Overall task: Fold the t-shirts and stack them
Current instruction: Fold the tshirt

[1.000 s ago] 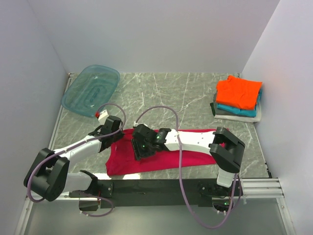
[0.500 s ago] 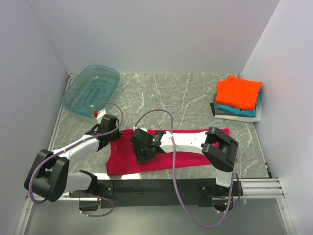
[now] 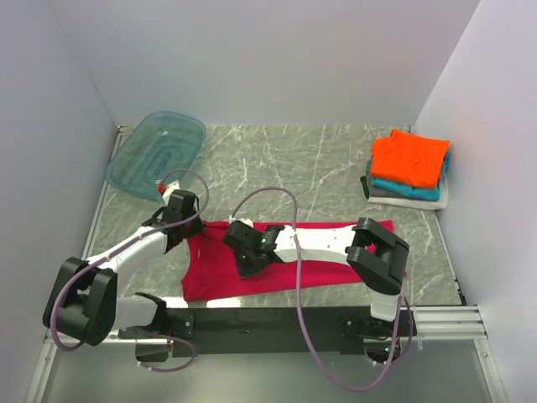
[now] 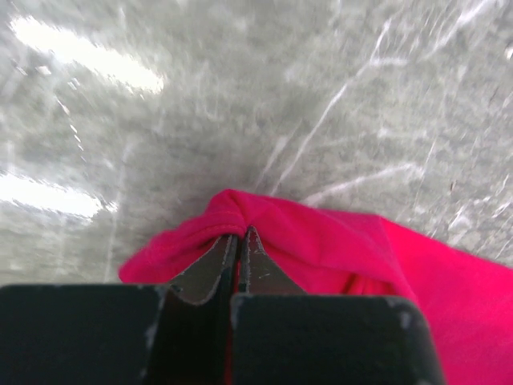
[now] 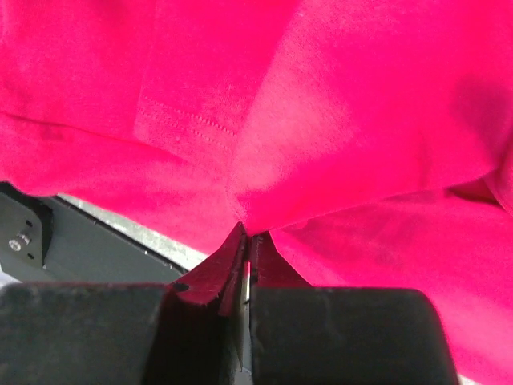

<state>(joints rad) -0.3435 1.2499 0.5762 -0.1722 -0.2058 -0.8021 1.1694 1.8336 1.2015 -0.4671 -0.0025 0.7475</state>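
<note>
**Crimson-magenta t-shirt pinched at two points, limp cloth in hand**

Shirt is lying spread along the near side of the marble table, just ahead of the arm bases, partly under my right arm. The others are sitting folded in a stack at the far right: orange t-shirt on top, teal t-shirt under it, a dark grey one, and a grey-white t-shirt showing at the bottom edge. Teal tub is sitting well apart at the far left.

I am holding with both arms. Left gripper is fully closed, nipping a small ridge of cloth at the shirt's left edge. Right gripper is likewise clamped tight on a tented pinch nearer the middle, close to a stitched seam.

Handling, as I am judging it:
- Cotton is reading soft and light, with no stiffness. It is draping and puckering around each pinch.
- It is likely to sag between the two holds, so I am expecting to lift both together and keep the span taut.
- Thin pinches could slip, and the seam looks like the firmer purchase.
- I cannot tell whether each bite is catching one layer or two.
- Dragging on the polished stone should be easy, but bunching is the risk.
</note>
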